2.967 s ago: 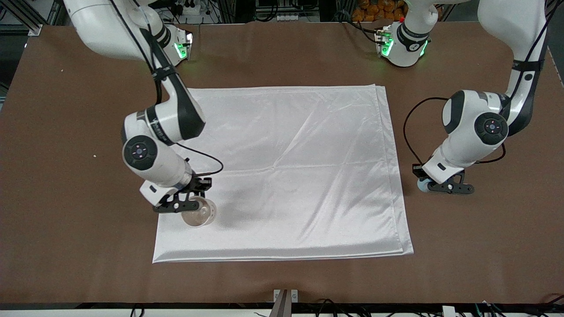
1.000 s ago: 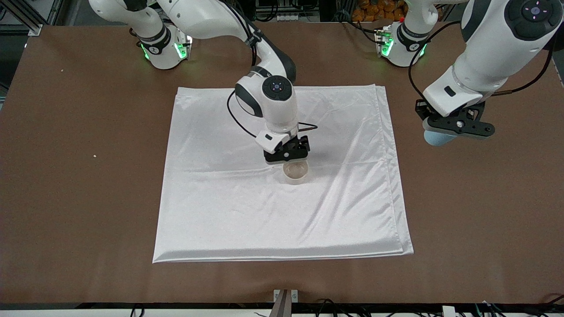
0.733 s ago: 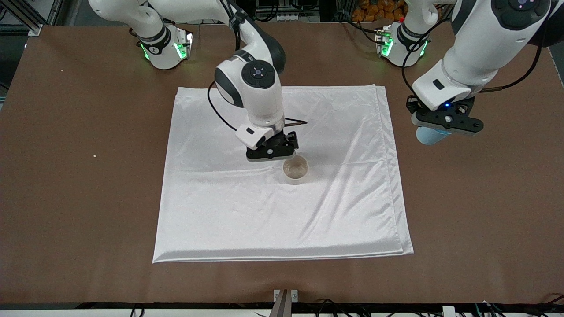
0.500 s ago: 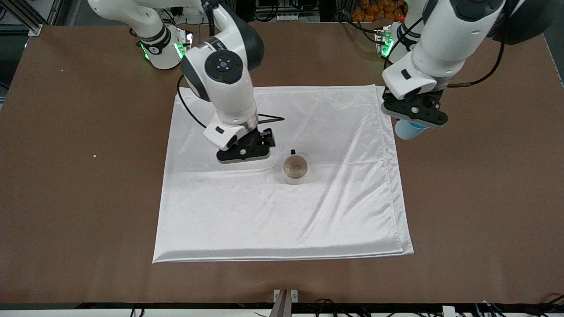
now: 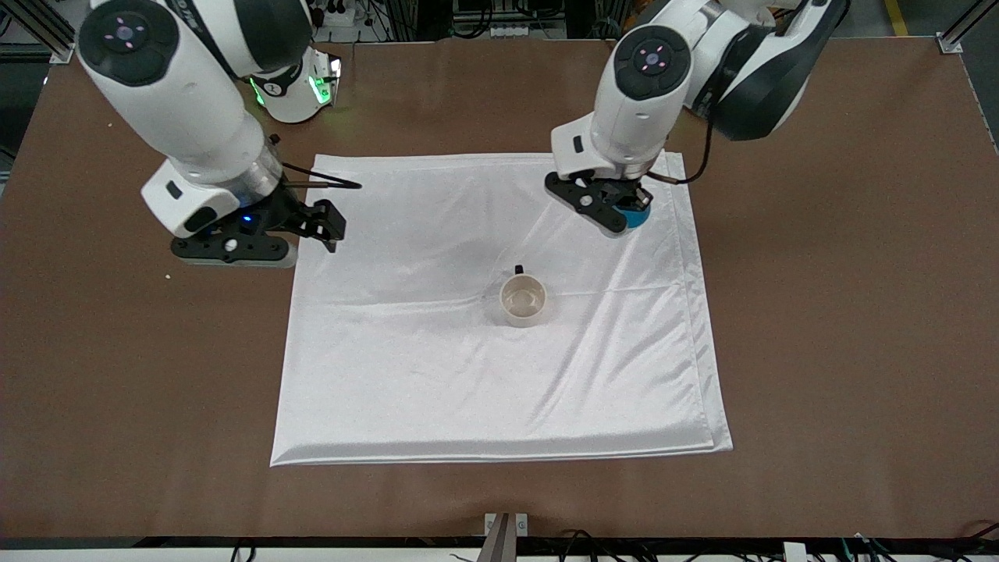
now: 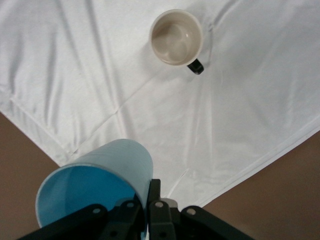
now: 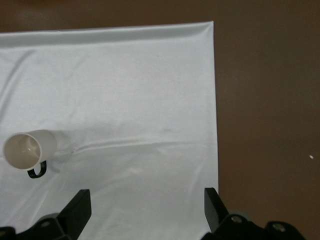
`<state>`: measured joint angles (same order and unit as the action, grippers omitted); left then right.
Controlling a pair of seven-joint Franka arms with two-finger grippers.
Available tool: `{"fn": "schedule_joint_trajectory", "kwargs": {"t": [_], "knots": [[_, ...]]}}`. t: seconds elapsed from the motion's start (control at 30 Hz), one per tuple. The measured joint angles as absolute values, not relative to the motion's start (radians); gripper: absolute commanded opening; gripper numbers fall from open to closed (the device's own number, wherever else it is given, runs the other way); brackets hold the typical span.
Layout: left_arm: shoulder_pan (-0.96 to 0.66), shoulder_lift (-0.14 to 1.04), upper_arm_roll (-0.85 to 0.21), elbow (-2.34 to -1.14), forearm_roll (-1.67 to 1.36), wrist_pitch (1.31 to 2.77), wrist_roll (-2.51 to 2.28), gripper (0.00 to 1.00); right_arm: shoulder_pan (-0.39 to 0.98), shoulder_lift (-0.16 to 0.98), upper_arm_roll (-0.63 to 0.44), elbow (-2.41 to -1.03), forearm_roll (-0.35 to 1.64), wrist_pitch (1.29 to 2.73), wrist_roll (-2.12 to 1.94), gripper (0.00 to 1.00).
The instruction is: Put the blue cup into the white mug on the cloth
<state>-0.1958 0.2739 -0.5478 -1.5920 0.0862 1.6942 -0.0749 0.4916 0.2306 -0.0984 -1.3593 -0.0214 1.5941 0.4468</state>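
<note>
- The right gripper point(image 7: 147, 210) hangs over the edge of the cloth point(image 7: 145, 90), with its 2 fingers point(image 7: 80, 205) spread wide apart and nothing between them.
- The cloth is shiny white and creased, and it lies flat on the brown table point(image 7: 265, 100).
- 1 corner of the cloth is in view, with straight edges running from it.
- The white mug point(image 7: 29, 148) stands upright on the cloth, well apart from the fingers.
- The mug's black handle point(image 7: 38, 170) is visible at its side.
- The mug's inside is empty.
</note>
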Motion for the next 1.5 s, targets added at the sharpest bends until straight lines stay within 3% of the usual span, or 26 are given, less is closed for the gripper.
{"fn": "schedule_joint_trajectory", "kwargs": {"t": [0.23,0.5,0.83,1.17,1.5], "knots": [[-0.295,0.417,-0.543,-1.517,0.152,1.761,-0.077,0.00,0.413,0.222,-0.098,-1.279,-0.022,1.430,0.368,1.00],[-0.343,0.521,-0.533,-1.502,0.218,1.872,-0.079,0.00,0.277,0.215,-0.099,-1.261,-0.021,1.430,0.213,1.00],[-0.389,0.614,-0.497,-1.494,0.265,2.003,-0.079,0.00,0.188,0.215,-0.098,-1.319,-0.021,1.538,0.130,1.00],[-0.507,0.639,-0.375,-1.472,0.266,2.068,-0.078,0.00,0.093,0.137,-0.098,-1.509,0.039,1.729,-0.008,1.00],[-0.550,0.679,-0.329,-1.460,0.267,2.132,-0.078,0.00,0.071,0.081,-0.098,-1.571,0.043,1.750,-0.031,1.00]]}}
